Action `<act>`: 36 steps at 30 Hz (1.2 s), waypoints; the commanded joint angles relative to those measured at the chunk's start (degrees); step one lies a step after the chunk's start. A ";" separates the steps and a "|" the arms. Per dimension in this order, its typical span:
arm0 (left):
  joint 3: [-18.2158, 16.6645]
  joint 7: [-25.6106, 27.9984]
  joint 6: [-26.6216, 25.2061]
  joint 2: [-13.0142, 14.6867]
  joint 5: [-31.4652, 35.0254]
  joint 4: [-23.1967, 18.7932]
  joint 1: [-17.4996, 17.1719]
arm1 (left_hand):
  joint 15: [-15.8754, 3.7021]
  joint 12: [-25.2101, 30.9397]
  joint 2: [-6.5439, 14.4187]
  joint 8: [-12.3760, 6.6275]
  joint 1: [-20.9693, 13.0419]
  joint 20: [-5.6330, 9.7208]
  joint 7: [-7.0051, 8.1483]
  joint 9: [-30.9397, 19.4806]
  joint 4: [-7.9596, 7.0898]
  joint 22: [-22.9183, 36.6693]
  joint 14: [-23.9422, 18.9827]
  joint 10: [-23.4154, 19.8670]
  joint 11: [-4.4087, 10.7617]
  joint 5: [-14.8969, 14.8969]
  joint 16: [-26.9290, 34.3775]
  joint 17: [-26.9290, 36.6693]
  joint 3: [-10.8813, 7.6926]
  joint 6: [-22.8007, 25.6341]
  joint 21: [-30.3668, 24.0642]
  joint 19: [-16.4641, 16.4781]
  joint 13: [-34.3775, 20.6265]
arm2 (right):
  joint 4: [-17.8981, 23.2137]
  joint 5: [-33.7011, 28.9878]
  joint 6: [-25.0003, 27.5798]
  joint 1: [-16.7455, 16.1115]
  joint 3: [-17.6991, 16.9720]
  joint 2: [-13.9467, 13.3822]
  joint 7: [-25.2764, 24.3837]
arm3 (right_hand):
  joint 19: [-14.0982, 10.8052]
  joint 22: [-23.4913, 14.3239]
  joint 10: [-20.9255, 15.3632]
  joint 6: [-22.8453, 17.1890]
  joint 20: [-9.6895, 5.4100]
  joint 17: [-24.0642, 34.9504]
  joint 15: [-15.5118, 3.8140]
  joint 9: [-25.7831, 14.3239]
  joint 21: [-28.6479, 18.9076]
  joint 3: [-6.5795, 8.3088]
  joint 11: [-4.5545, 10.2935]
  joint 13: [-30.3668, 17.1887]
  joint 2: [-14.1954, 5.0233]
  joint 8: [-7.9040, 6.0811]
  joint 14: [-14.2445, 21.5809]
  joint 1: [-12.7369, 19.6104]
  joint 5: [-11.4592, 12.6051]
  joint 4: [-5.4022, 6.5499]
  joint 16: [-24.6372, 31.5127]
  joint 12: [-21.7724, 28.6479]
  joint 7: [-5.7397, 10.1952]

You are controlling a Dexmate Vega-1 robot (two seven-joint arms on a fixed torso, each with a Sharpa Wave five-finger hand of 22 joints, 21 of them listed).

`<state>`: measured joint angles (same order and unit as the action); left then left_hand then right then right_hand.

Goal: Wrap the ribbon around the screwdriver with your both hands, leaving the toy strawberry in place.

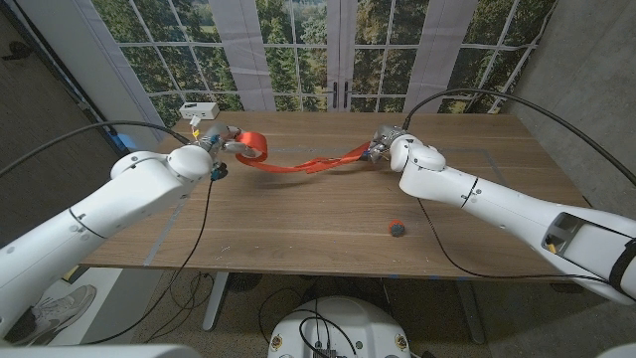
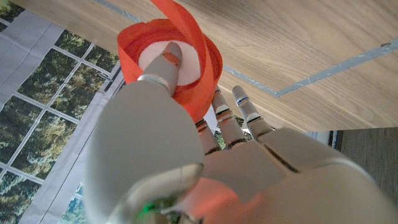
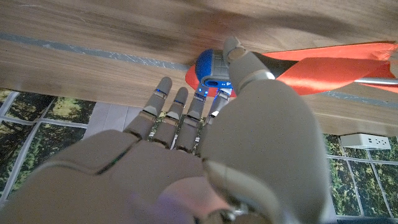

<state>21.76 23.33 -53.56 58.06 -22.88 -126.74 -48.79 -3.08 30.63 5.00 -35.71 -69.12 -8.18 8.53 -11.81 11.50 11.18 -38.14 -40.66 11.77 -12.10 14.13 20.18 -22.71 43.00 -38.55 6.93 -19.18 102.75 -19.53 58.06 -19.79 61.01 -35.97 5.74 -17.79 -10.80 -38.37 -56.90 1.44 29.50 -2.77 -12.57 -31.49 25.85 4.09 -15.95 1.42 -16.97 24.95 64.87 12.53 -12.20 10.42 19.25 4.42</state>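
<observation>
Left hand (image 1: 221, 142) grips the orange ribbon roll (image 1: 252, 147) above the bench's (image 1: 298, 219) far left, thumb pressed into its white core; right hand (image 1: 388, 147) pinches the blue-and-red screwdriver (image 3: 214, 71) handle, shaft running leftward toward the roll. The ribbon (image 1: 308, 162) sags between them, already looped on the shaft. The toy strawberry (image 1: 396, 228) sits near the front edge, well apart

A long brown wooden table (image 1: 328, 214) stands before tall white-framed windows (image 1: 298, 50) showing green trees, with grey walls (image 1: 586, 70) on either side
</observation>
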 commanded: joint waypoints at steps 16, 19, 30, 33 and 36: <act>27.02 -11.60 -19.59 2.70 19.95 -1.15 20.23 | -3.76 -6.09 -1.71 9.08 1.20 -1.00 -4.51 1.15 -2.78 -0.64 6.33 -0.73 -4.06 1.70 -0.58 -3.60 3.39 -6.83 2.16 -3.07 -0.27 | -4.22 -7.16 7.73 10.78 14.75 1.70 10.50 | 1.33 -0.05 7.42 8.01 1.60 -0.97 -4.22 0.49 0.32 0.34 -0.73 -0.32 -2.70 7.05 -2.54 -2.47 0.16 3.93 0.86 -3.31 3.19; 26.91 -12.79 -18.56 2.99 20.21 -1.01 20.22 | -2.85 -8.91 -2.45 13.45 2.39 -1.20 -4.11 1.25 -3.12 -0.68 9.63 2.90 -4.52 1.92 -1.32 -4.64 4.90 -13.60 3.09 -4.14 1.23 | -6.00 -6.34 9.76 14.62 18.21 2.63 16.05 | 2.44 0.07 11.17 16.50 2.26 -1.42 -3.12 0.68 0.87 -0.40 -1.14 -0.57 -2.16 7.69 -4.60 -3.86 0.43 4.20 0.69 -4.61 4.33; 20.05 -11.66 -11.76 4.78 19.86 -2.64 14.65 | 6.35 -20.46 -4.49 25.74 13.58 -3.46 -4.27 1.35 -6.75 -0.72 33.49 32.92 -11.79 0.44 -4.00 -9.70 13.56 -41.29 11.00 -10.72 7.33 | -2.73 -3.18 7.51 12.96 14.68 -0.28 13.07 | 9.23 0.02 29.41 46.92 0.61 -1.91 -1.45 1.27 4.79 -8.54 -0.35 -0.54 1.03 7.13 -16.30 -11.32 4.14 6.67 0.99 -8.72 4.05; 14.97 -8.37 -7.02 4.86 18.93 -2.77 9.90 | 8.68 -20.32 -4.79 25.84 17.70 -3.96 -4.86 1.42 -8.49 -0.66 39.96 39.90 -13.55 0.01 -4.29 -9.74 15.79 -46.27 13.87 -14.11 7.80 | -0.25 -0.65 4.29 9.04 9.05 -2.25 9.01 | 10.36 -0.07 31.76 48.22 0.25 -1.89 -1.29 1.29 5.48 -11.12 -0.36 -0.41 2.34 6.69 -18.02 -14.17 4.04 7.97 1.14 -8.74 4.31; 9.52 -3.23 -0.86 4.11 18.29 -2.35 4.04 | 9.37 -20.37 -4.63 25.69 20.18 -4.05 -4.84 1.46 -9.64 -0.60 42.50 43.74 -14.18 -0.11 -4.06 -9.70 16.94 -48.00 15.15 -15.19 7.98 | 1.75 3.04 -0.99 4.56 2.49 -4.19 5.20 | 11.42 -0.11 32.64 48.71 1.90 -1.95 -0.37 1.20 6.23 -13.79 -1.43 -0.20 2.33 6.16 -19.04 -18.80 4.15 10.59 1.52 -8.23 3.49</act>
<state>43.75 12.36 -67.51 61.68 -3.33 -128.74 -32.62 5.62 10.38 0.27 -10.14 -50.77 -11.92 3.71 -10.39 2.67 10.38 2.39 0.36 -1.77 -11.69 9.93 10.37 -6.61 -3.40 -24.28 -7.26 -11.18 99.61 -23.53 65.41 -7.45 75.69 -35.70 18.47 -7.05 -10.77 -6.40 -8.56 2.35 27.61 -2.16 -11.18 -25.65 13.95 3.25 -16.21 3.77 -10.22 6.46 49.21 16.14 -3.34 11.36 10.57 8.29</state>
